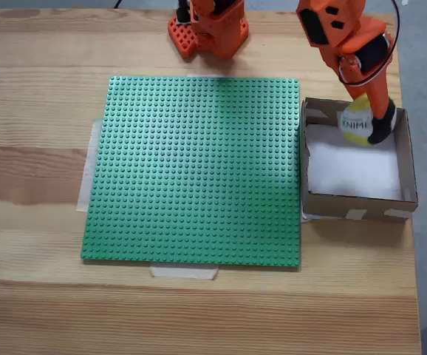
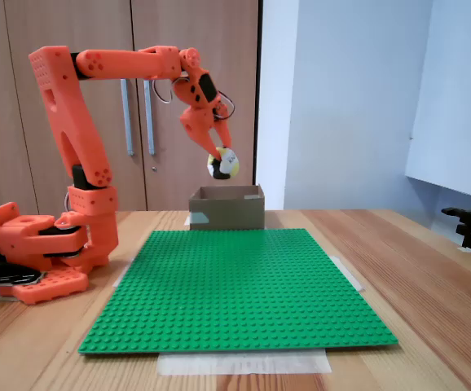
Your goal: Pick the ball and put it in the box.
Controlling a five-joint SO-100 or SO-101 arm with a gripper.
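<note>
The orange two-finger gripper (image 2: 222,164), jaws clamped on the small yellow, black and white ball (image 2: 224,164), hangs directly above the shallow brown cardboard box (image 2: 227,209) at the wooden table's far edge.

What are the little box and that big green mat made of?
The box looks like matte brown cardboard with pale tape strips and a white inner floor. The green mat seems to be hard plastic: its even grid of studs suggests a building-brick baseplate.
</note>
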